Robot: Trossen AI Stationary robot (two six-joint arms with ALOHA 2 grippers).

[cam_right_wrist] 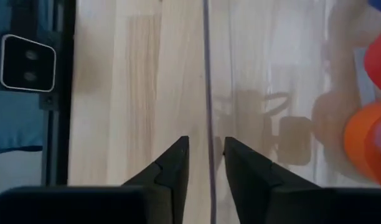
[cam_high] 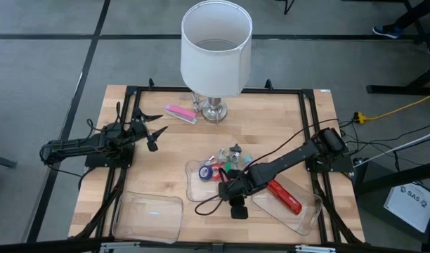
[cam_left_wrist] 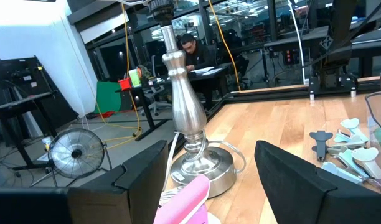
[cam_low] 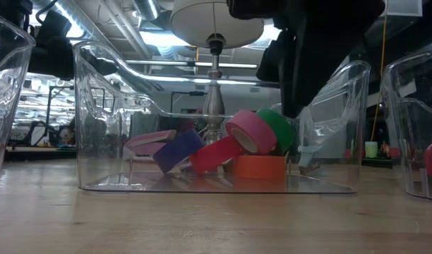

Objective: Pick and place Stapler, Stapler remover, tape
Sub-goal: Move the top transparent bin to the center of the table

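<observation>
Several rolls of tape lie in the middle clear tray (cam_high: 199, 184): pink (cam_low: 250, 131), green (cam_low: 278, 125), red (cam_low: 214, 155), orange (cam_low: 262, 168) and blue-purple (cam_low: 175, 149). My right gripper (cam_high: 225, 187) points down at that tray's near right part. Its fingers (cam_right_wrist: 205, 144) are a narrow gap apart and empty, with the tray's clear rim (cam_right_wrist: 207, 74) running between them. A red stapler (cam_high: 285, 197) lies in the right tray (cam_high: 310, 214). A pink stapler (cam_high: 180, 112) lies by the lamp base. Staple removers (cam_high: 233, 152) lie behind the middle tray. My left gripper (cam_high: 157, 133) waits open at the left.
A white-shaded lamp (cam_high: 215, 49) stands at the far middle on its metal base (cam_left_wrist: 200, 168). An empty clear tray (cam_high: 148, 216) sits at the near left. Black frame rails (cam_high: 215, 90) border the table. A person (cam_left_wrist: 192, 50) sits in the room beyond.
</observation>
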